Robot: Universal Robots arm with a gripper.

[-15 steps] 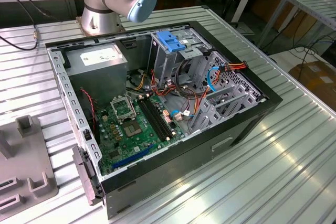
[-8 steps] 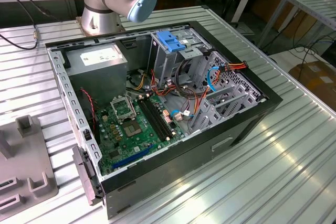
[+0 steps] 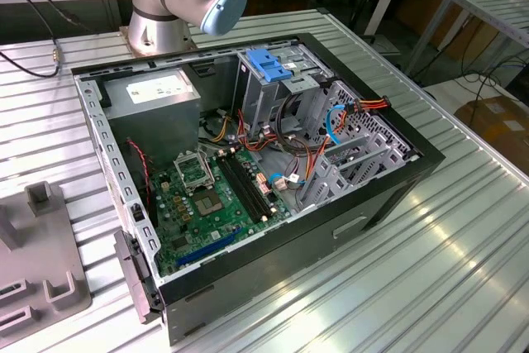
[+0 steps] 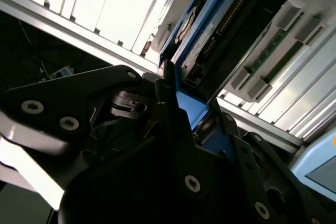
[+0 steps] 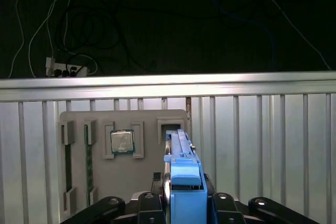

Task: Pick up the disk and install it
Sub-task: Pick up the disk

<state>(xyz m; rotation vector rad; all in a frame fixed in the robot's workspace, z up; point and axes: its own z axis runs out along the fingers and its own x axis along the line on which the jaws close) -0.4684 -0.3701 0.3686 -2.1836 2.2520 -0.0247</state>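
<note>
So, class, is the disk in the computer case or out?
Out: the gripper holds the disk on edge near the grey tray.

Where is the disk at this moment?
In the first wrist view the disk stands on edge, clamped in the gripper, over the grey parts tray near its processor chip.

The computer case (image 3: 248,163) on the ribbed surface (image 3: 430,245) is seen slantwise from above in the exterior view. Both wrist views are taken close against the hand (image 5: 185,198), along the disk (image 5: 181,156) clamped in it; the grey tray (image 5: 131,182) beyond the hand is shared with the exterior view.
</note>
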